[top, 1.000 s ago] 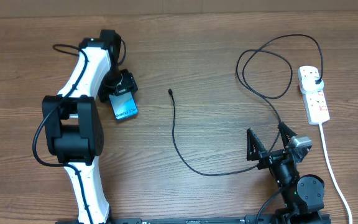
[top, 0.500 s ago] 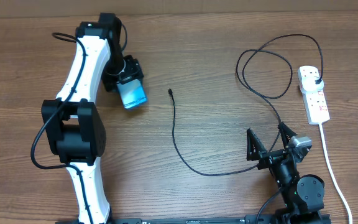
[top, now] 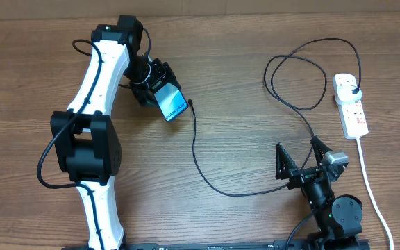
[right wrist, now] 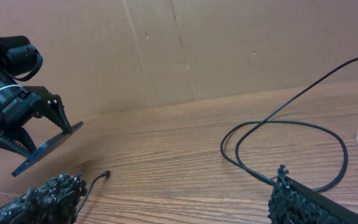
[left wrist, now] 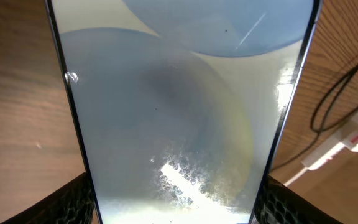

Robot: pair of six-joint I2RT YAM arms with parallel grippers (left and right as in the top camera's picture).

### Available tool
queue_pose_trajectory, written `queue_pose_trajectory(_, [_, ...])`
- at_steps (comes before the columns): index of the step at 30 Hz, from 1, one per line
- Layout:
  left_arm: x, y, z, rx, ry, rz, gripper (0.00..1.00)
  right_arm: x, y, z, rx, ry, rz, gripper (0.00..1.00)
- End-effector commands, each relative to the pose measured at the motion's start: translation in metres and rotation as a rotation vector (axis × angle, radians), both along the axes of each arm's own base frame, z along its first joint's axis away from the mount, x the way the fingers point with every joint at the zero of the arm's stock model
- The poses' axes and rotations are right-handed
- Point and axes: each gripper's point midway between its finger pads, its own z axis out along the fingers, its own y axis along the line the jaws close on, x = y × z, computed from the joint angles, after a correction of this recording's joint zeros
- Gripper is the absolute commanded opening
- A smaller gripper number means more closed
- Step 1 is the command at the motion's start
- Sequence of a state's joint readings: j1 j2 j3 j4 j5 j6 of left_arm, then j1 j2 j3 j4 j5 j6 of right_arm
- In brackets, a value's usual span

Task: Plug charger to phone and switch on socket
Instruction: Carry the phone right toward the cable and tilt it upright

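My left gripper (top: 160, 92) is shut on the phone (top: 171, 103) and holds it tilted above the table. The phone's lit screen (left wrist: 179, 112) fills the left wrist view, with a finger (left wrist: 73, 200) at each side edge. The charger's small black tip (top: 190, 103) lies on the wood just right of the phone, also seen in the right wrist view (right wrist: 106, 174). Its cable (top: 198, 163) curves down and right, then loops up to the black plug (top: 353, 89) in the white socket (top: 353, 111). My right gripper (top: 301, 163) stands open over the cable, holding nothing.
The socket's thick white cord (top: 370, 180) runs down the right side toward the front edge. The cable's loop (right wrist: 278, 124) lies on the wood ahead of my right gripper. A brown cardboard wall (right wrist: 229, 43) stands behind the table.
My left arm has carried the phone to the right and turned it, so that it now hangs close to the charger's tip. The right arm has not moved.
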State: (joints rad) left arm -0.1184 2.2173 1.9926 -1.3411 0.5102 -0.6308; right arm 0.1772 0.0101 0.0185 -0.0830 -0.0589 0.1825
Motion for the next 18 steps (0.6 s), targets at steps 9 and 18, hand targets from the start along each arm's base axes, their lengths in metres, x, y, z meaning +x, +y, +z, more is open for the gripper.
queue_pose_trajectory(9, [-0.008,-0.038,0.035,-0.244,0.134,0.117,0.63,0.001,-0.003,-0.003,-0.001,0.000,-0.017,1.00])
queue_pose_trajectory(18, [-0.013,-0.059,0.062,-0.437,0.184,0.113,0.65,0.001,-0.003,-0.003,-0.001,0.000,-0.017,1.00])
